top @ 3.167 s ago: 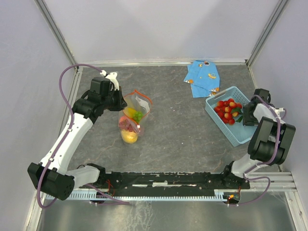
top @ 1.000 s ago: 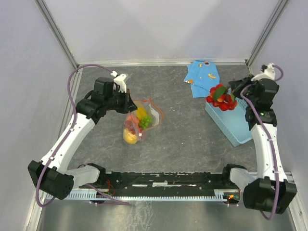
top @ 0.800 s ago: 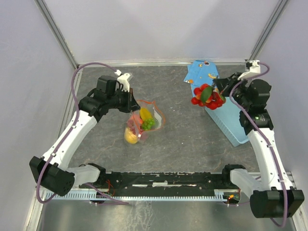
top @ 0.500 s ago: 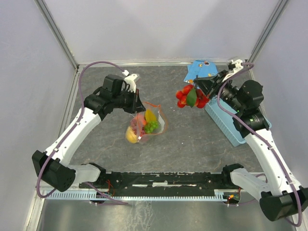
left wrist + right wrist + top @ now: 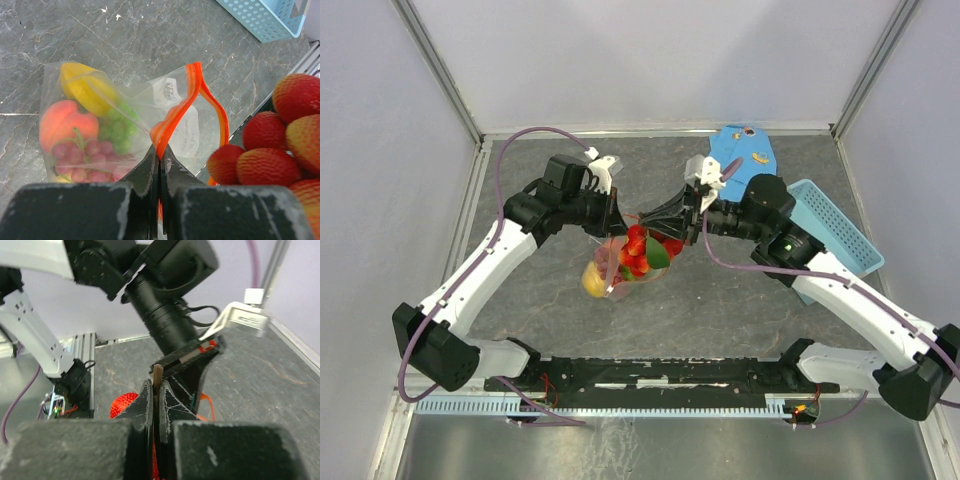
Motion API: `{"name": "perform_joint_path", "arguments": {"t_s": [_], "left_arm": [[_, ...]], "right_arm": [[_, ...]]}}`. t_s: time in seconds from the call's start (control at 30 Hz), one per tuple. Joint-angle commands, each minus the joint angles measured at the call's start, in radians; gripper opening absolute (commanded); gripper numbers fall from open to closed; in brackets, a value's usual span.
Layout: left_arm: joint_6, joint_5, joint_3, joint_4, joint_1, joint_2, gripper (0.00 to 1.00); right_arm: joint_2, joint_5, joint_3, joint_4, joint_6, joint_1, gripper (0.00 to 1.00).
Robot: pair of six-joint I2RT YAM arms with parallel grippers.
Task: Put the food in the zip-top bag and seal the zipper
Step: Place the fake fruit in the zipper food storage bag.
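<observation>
The clear zip-top bag (image 5: 125, 115) hangs from my left gripper (image 5: 160, 150), which is shut on its orange-red zipper (image 5: 182, 107). Inside the bag lie a peach (image 5: 65, 122), a lemon (image 5: 85, 90), green grapes (image 5: 117, 127) and purple grapes (image 5: 85, 160). My right gripper (image 5: 158, 385) is shut on the brown stem (image 5: 157, 372) of a bunch of red lychees (image 5: 642, 248). The bunch hangs right at the open mouth of the bag (image 5: 610, 272), close to my left gripper (image 5: 617, 222). The right gripper (image 5: 665, 222) sits just right of it.
The light-blue slotted basket (image 5: 835, 225) stands at the right, partly behind my right arm. A folded blue patterned cloth (image 5: 740, 150) lies at the back. Grey walls close in the table on three sides.
My right arm has swung left from the basket, carrying the lychee bunch to the bag's mouth. The left gripper has shifted the bag slightly right.
</observation>
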Motion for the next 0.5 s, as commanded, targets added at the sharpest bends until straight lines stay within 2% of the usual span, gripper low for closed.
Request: {"name": "perform_joint_path", "arguments": {"t_s": [0.0, 0.13, 0.47], "left_arm": [[0.048, 0.037, 0.048, 0.021, -0.009, -0.007, 0.03], [0.05, 0.037, 0.044, 0.023, -0.015, -0.007, 0.03], [0.048, 0.034, 0.046, 0.022, -0.017, 0.004, 0.03]], "right_arm": [[0.037, -0.075, -0.011, 0.141, -0.105, 0.019, 0.02], [0.078, -0.079, -0.059, 0.218, -0.15, 0.023, 0.02], [0.172, -0.185, -0.06, 0.224, -0.206, 0.057, 0.02]]}}
